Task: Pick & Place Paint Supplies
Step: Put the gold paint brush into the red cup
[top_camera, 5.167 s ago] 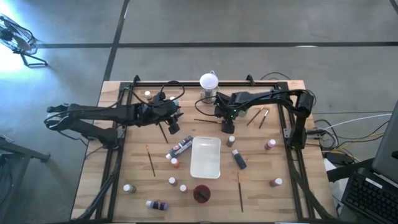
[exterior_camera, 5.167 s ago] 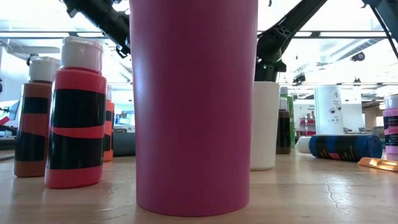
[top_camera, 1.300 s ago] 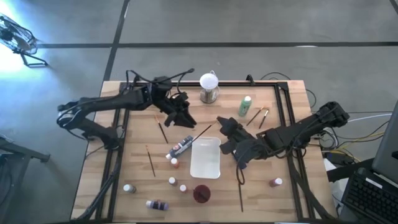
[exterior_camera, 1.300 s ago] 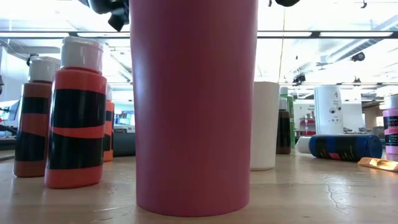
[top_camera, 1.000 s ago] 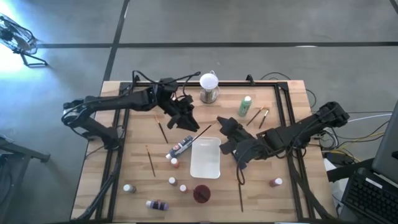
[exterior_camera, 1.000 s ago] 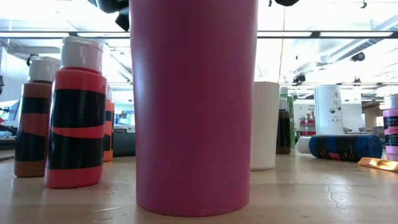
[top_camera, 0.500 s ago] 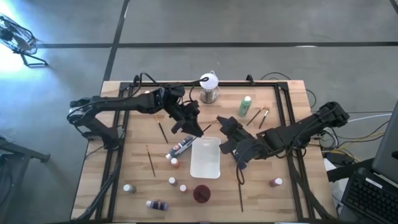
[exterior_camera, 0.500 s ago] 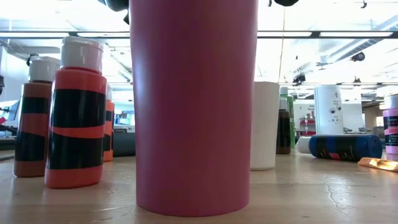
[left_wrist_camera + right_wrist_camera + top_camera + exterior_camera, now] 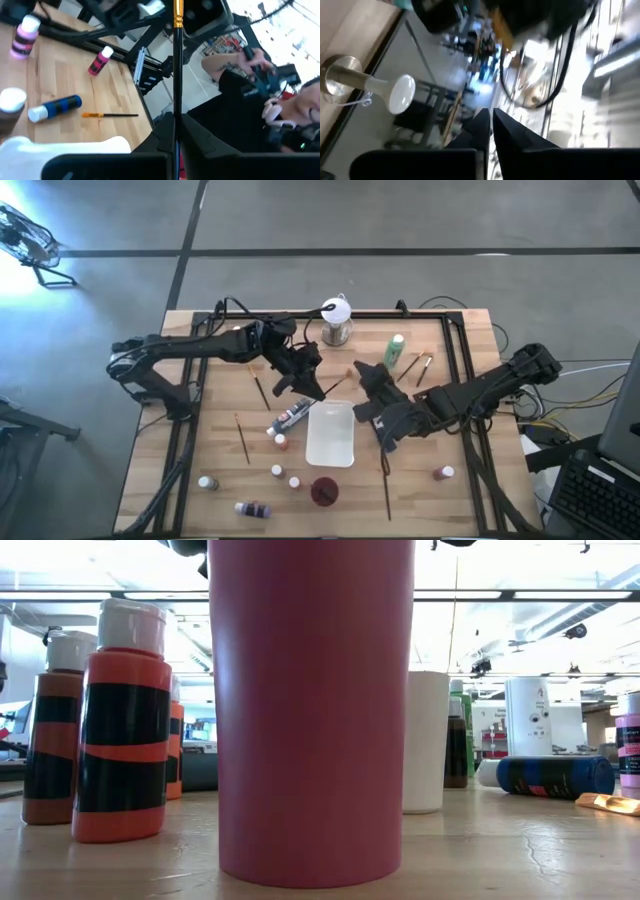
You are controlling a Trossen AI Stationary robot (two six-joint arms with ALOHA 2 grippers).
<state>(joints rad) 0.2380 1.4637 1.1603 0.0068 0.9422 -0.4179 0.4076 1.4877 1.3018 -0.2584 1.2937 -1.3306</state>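
Observation:
My left gripper (image 9: 311,383) reaches in from the left, stands just beyond the white tray's (image 9: 331,442) far left corner and is shut on a thin dark-handled brush (image 9: 338,379). The brush's gold ferrule (image 9: 176,20) points toward my right gripper (image 9: 363,372). That gripper is shut with nothing in it and hovers beyond the tray's far right corner. White-capped paint bottles stand or lie left of the tray (image 9: 290,417) and at the near left (image 9: 207,482). The brush's lower end is held clear of the table. My left gripper pinches the brush's dark handle (image 9: 175,107) between its two fingers. The brush lies along the fingers and sticks out well past their tips. Its ferrule end is raised and slants toward the table's far right.
A dark red cup (image 9: 323,492) stands near the front edge. A white globe on a metal base (image 9: 337,320) and a green bottle (image 9: 394,350) stand at the back. Loose brushes lie at the left (image 9: 242,438), back right (image 9: 415,368) and front right (image 9: 386,485). A person shows beyond the table (image 9: 260,75).
My left gripper has moved toward the table's right and near edges, and up, to the brush beyond the tray's far left corner, and taken hold of it. The brush's far end now reaches closer to my right gripper.

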